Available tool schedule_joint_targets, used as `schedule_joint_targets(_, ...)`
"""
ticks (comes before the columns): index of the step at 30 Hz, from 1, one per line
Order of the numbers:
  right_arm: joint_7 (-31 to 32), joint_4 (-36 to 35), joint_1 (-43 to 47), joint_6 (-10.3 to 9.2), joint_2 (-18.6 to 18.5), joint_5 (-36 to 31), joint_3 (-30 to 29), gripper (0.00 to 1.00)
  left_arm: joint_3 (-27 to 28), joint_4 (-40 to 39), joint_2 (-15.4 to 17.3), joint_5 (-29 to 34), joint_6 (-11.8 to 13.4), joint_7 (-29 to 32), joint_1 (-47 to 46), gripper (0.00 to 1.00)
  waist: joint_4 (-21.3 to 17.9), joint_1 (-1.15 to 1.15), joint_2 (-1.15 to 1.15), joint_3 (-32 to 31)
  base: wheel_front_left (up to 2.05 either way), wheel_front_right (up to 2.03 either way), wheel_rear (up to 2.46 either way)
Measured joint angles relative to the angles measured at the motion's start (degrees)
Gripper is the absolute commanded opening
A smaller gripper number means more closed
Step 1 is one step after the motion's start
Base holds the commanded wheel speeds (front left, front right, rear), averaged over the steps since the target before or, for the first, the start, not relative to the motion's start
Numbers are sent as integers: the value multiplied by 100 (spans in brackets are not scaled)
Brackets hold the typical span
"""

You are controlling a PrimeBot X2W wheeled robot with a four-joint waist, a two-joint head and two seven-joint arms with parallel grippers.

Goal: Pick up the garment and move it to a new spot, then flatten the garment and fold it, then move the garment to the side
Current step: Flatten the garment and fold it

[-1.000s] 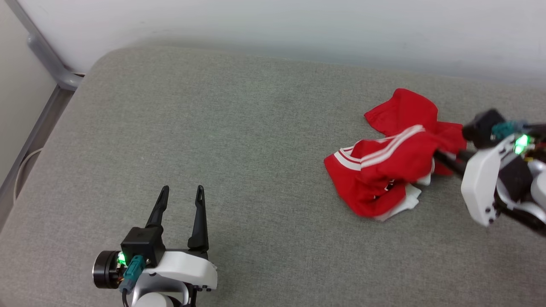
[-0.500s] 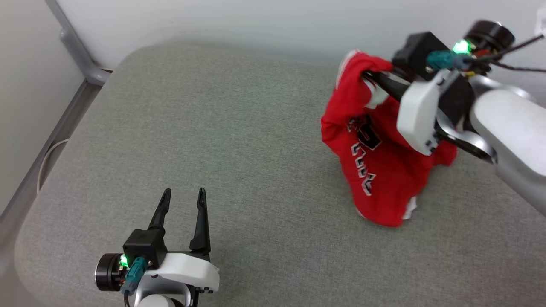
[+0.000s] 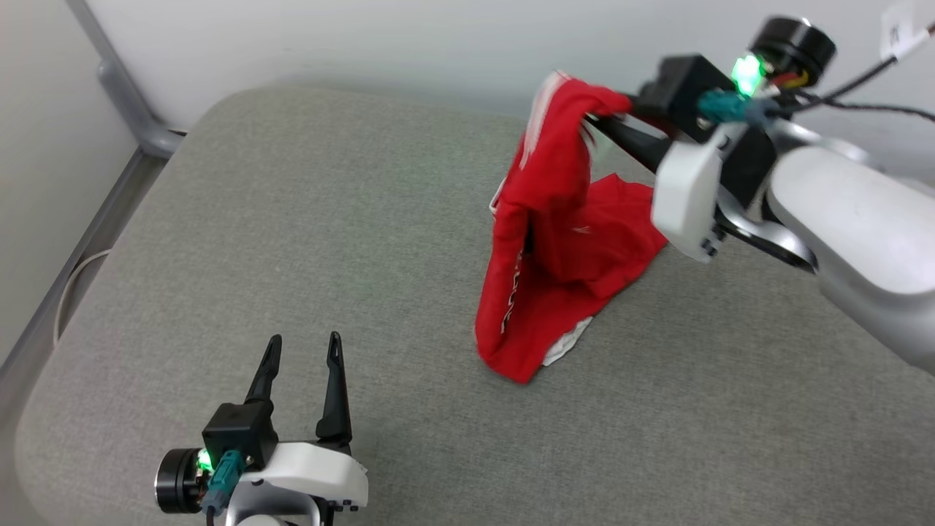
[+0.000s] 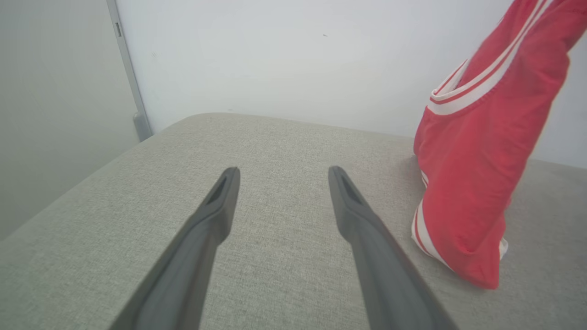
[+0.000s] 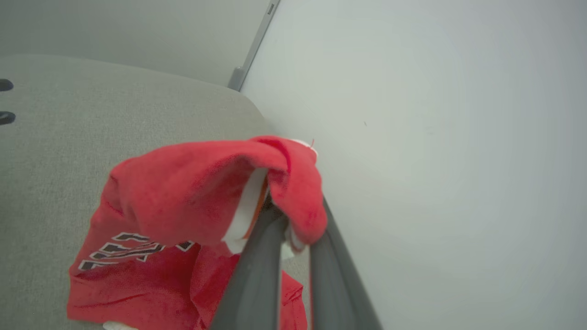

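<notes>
**One pincer clamped, garment half-lifted**

We see the right pincer (image 3: 597, 120) closed tight on a bunched fold of the garment (image 3: 555, 248), its hem touching the grey cushion (image 3: 329, 219). Near us, the left pincer (image 3: 304, 340) gapes wide, empty. We judge the garment light and limp; grab shoulders or hem corners.

Wide open run across the left half and front edge of the grey cushion (image 3: 329, 219). Toward the back right the garment (image 3: 555, 241) hangs like a red curtain from the right gripper (image 3: 595, 120), its lower end on the cushion, blocking that lane. The wall (image 3: 365, 36) hugs the back edge.
</notes>
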Motion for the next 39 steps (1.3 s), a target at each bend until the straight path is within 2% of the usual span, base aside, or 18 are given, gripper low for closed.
schedule_joint_targets(5,-88,243,469,0,-547,-22,46,0,42,3,-1,4,-3,0,79,100,-234,0,0,-89,0,0,0)
schedule_joint_targets(6,-142,374,747,0,-840,65,52,0,53,2,-1,26,-8,0,102,100,-402,0,0,-137,0,0,0)
schedule_joint_targets(11,-297,638,1205,0,-1383,331,37,0,19,-3,-2,27,-12,0,112,100,-650,-1,0,-162,0,0,0)
schedule_joint_targets(19,-672,1160,2437,0,-1957,923,-334,0,21,-19,-2,26,-8,0,112,100,-836,0,0,-109,0,0,0)
schedule_joint_targets(26,-871,1945,3661,0,-2085,1627,-728,0,5,-29,-2,31,-8,0,110,100,-906,0,0,-56,0,0,0)
schedule_joint_targets(30,-682,2338,4270,0,-2041,2087,-800,0,-13,-26,-2,40,-16,0,78,100,-896,0,0,6,0,0,0)
schedule_joint_targets(37,-750,2405,4587,-5,-1856,2504,-976,0,18,16,-2,45,-33,0,71,100,-882,-1,0,-68,0,0,0)
schedule_joint_targets(38,-750,2405,4587,-5,-1856,2504,-976,17,18,16,-2,45,-33,0,71,100,-882,-1,0,-68,0,0,0)
schedule_joint_targets(39,-859,2402,4614,-4,-1789,2520,-1024,49,36,26,-2,66,-33,0,83,100,-894,-1,0,-124,0,0,0)
